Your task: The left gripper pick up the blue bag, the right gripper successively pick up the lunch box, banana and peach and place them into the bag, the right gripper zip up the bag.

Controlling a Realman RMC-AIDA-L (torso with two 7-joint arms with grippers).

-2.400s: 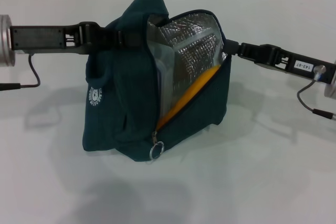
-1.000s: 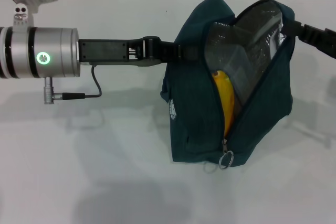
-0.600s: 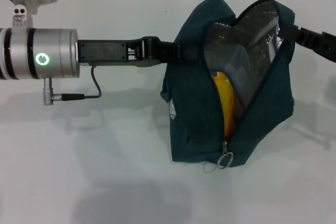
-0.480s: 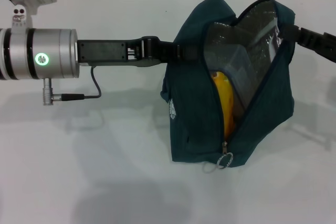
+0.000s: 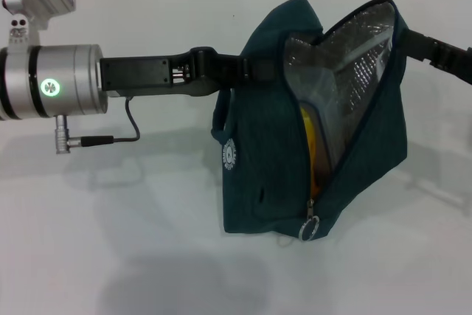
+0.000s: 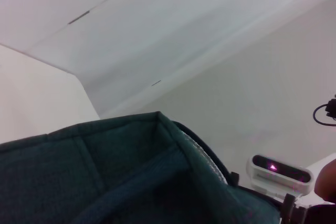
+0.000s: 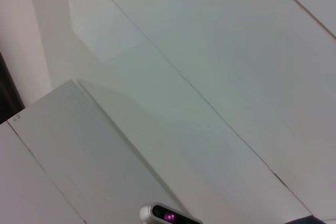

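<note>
The blue bag (image 5: 265,153) hangs above the white table with its mouth unzipped and the silver lining (image 5: 361,64) showing. My left gripper (image 5: 254,70) reaches in from the left and is shut on the bag's upper left fabric. My right gripper (image 5: 408,39) comes from the right and meets the bag's top right rim, its tips hidden behind the rim. The banana (image 5: 310,145) stands inside the opening. A clear pale shape behind it may be the lunch box (image 5: 321,82). The peach is hidden. The ring zipper pull (image 5: 308,228) hangs at the bottom of the opening. The left wrist view shows the bag's fabric (image 6: 105,182) close up.
The white table (image 5: 110,256) spreads all round under the bag, with a pale wall behind. A cable (image 5: 110,138) hangs from the left arm's wrist. The right wrist view shows only pale walls and a small camera unit (image 7: 168,216).
Over 2.4 s both arms carried the bag to the right. In the last half second it swung slightly back left and turned, so the white logo shows more fully.
</note>
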